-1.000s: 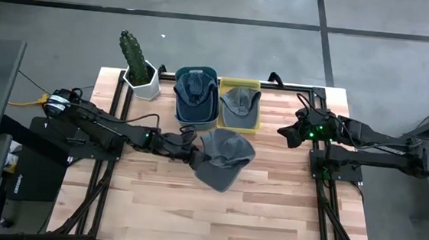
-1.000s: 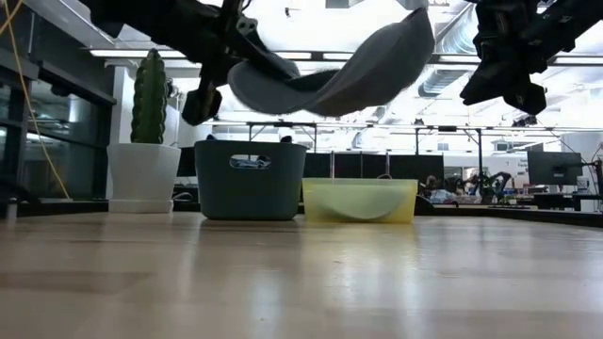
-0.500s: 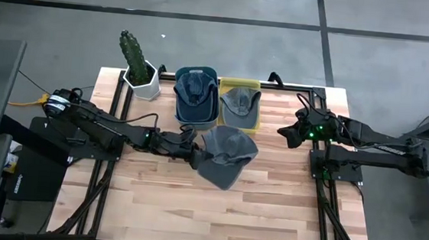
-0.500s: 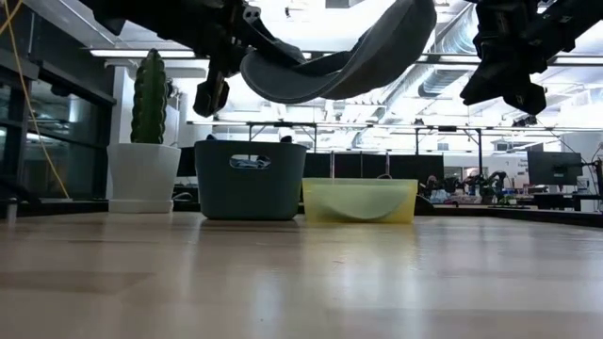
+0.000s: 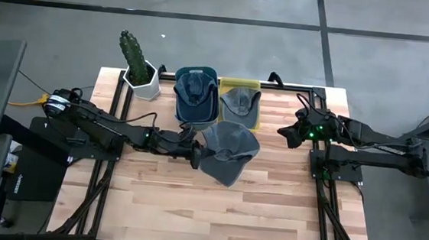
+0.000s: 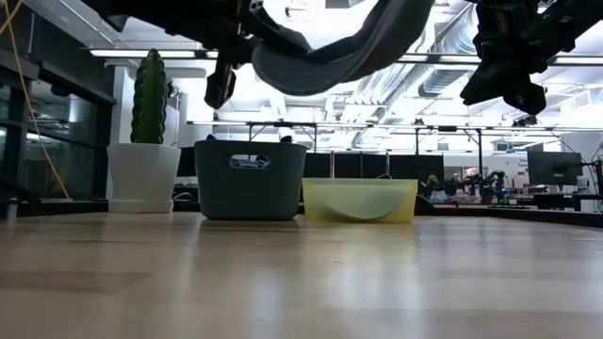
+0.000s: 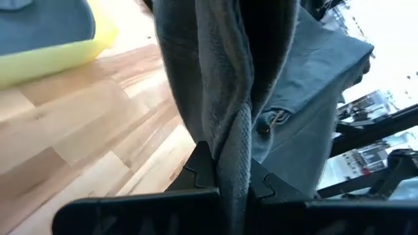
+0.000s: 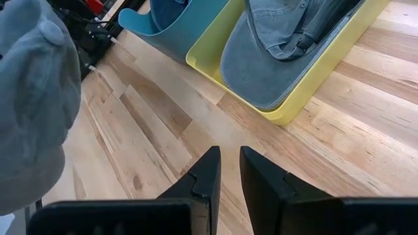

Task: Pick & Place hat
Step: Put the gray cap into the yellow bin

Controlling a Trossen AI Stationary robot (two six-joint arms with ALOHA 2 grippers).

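A grey hat point(image 5: 229, 150) hangs in the air over the middle of the table, just in front of the bins, with my left gripper point(image 5: 194, 154) shut on it. In the low view the hat point(image 6: 349, 47) sags high above the tabletop. My right gripper point(image 5: 283, 131) waits at the right, raised, tilted down toward the yellow bin, with a narrow gap between its fingers point(image 8: 208, 171) and nothing in it. A yellow bin point(image 5: 240, 81) holds another grey hat point(image 8: 287, 46), and the teal bin point(image 5: 195, 122) beside it holds a blue-grey hat. My left gripper pinches a bunched fold of the hat's cloth point(image 7: 235, 140) between its two fingers, at the hat's left edge; the fold looks several layers thick. The fingers come about level from the table's left. The hat is lifted clear and sags to the right of the fingers.
A cactus in a white pot point(image 5: 141, 80) stands at the far left corner, next to the teal bin point(image 6: 250, 184). The yellow bin point(image 6: 360, 200) sits right of it along the far edge. Bare wooden tabletop point(image 5: 215, 212) fills the near half.
My left gripper has tipped up and rolled a little while staying shut on the hat. The hat has swung upward and a little toward the far edge and the bins, its free side rising.
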